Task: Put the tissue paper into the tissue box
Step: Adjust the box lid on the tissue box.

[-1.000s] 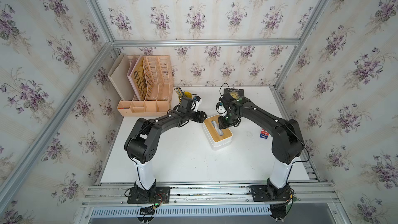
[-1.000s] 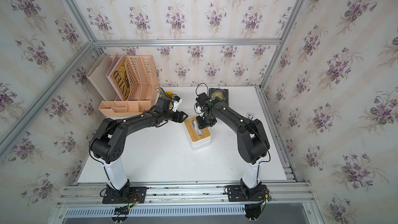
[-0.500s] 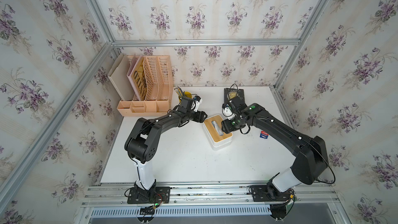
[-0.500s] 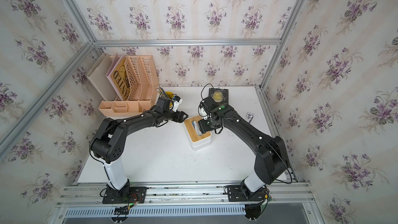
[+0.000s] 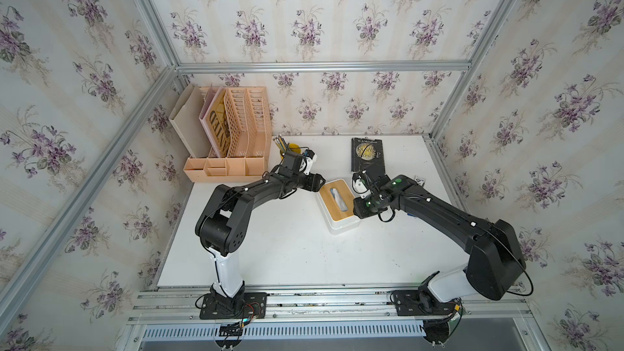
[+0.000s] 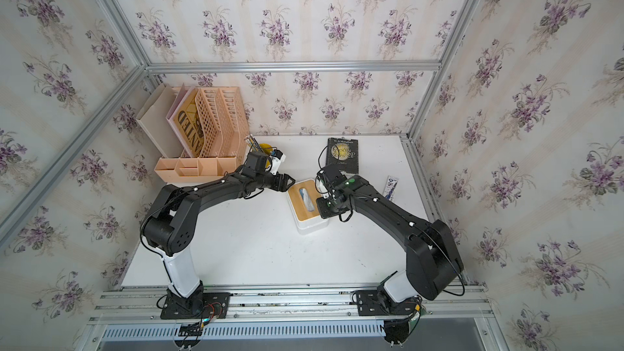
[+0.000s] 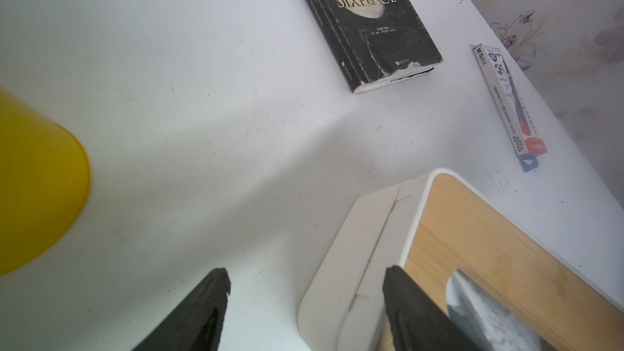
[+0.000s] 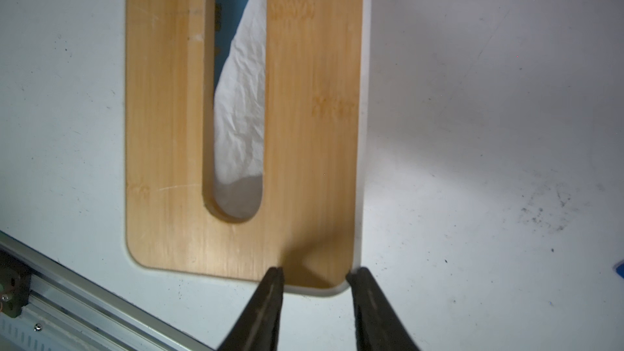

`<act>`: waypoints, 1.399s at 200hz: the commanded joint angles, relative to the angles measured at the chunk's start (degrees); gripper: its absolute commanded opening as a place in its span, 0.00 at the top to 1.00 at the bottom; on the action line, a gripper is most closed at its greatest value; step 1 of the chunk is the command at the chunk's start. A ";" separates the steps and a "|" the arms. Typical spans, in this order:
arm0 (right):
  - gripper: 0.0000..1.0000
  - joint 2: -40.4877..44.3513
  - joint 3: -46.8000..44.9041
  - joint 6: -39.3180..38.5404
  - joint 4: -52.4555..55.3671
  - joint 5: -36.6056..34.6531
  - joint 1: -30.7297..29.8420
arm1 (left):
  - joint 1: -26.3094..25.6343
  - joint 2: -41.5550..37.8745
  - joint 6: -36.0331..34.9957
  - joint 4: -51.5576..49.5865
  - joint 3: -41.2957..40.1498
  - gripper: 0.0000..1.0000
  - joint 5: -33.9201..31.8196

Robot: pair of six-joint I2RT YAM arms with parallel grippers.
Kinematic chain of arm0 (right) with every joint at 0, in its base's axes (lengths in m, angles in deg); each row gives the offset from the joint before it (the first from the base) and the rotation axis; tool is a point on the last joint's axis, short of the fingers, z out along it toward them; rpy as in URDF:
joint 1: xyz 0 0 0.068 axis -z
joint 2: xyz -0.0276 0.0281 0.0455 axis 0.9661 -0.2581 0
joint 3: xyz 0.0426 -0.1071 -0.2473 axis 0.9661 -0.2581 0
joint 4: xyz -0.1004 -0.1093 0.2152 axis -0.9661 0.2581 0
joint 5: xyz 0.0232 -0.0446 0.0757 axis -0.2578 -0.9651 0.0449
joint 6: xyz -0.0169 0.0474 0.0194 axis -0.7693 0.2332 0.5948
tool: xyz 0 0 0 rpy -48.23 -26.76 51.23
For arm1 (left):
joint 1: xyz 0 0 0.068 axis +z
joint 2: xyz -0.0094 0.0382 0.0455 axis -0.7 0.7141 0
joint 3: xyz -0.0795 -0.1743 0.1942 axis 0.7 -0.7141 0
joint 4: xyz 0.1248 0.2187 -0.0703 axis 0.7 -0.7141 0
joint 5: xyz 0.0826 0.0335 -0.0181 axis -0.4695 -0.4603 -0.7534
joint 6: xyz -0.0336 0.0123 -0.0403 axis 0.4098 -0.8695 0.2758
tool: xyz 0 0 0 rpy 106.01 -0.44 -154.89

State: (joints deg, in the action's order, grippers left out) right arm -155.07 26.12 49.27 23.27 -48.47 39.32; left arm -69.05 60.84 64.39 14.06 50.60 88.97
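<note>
— First entry, nearest the rail?
— The tissue box (image 5: 341,228) is set mid-table (image 5: 287,258), with its bamboo lid (image 5: 332,209) fitted. The tissue paper (image 8: 240,96) is lodged inside. White tissue beside a strip of blue pack is shown clearly through the slot only in the right wrist view. In both top views it is reduced to a sliver.

— The grippers?
— The right gripper (image 8: 317,273) is held over the lid's near corner, fingers parted, nothing clamped between them. The left gripper (image 7: 305,275) is placed at the box's far end, fingers spread wide, one over the box's end, the other over bare table. Nothing is gripped.

— What is added by the left wrist view?
— The slim printed carton (image 7: 506,102) is shown whole. In a top view the carton (image 5: 418,181) is mostly covered by the right arm.

— Farther back?
— A black book (image 5: 368,158) is laid flat. A yellow cup (image 5: 293,147) is stocked with pencils (image 5: 281,140). Against the rear wall, a peach file rack (image 5: 243,130) is listed, with folders and a lettered yellow board stood in its left bays.
</note>
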 commanded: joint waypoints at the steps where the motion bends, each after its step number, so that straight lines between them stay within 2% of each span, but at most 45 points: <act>1: 0.67 -1.31 -1.50 -0.25 0.01 1.42 -0.30 | 0.01 -0.01 -0.10 0.71 0.15 0.23 0.57; 66: 0.72 -2.47 -2.90 -0.40 -0.55 2.03 -0.65 | 0.01 -0.82 -0.07 0.68 -0.24 0.24 0.37; 113: 0.74 -3.29 -5.30 0.21 -1.65 2.39 -1.74 | 0.02 -8.12 0.56 2.86 -4.45 0.23 -2.23; 166: 0.75 -3.48 -8.35 1.50 -3.52 1.95 -2.94 | 0.06 -8.18 1.80 1.91 -5.52 0.23 -1.98; 185: 0.76 -3.88 -9.91 2.00 -4.60 1.95 -2.94 | 0.00 -10.96 2.60 -0.57 -6.66 0.23 -4.52; 216: 0.76 -2.91 -10.44 2.82 -6.39 2.70 -2.98 | 0.02 -17.52 5.02 -10.21 -7.90 0.22 -9.07; 257: 0.76 -0.66 -7.56 2.65 -6.86 3.71 -3.03 | 0.01 -27.59 7.61 -16.06 -14.87 0.22 -10.14; 280: 0.68 0.86 -5.20 2.09 -6.77 3.36 -3.03 | 0.03 -29.85 7.60 -17.24 -18.37 0.22 -11.42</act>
State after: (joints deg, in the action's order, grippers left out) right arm -155.36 18.93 52.20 11.79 -44.97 36.35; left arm -69.05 32.12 70.83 0.26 34.64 79.81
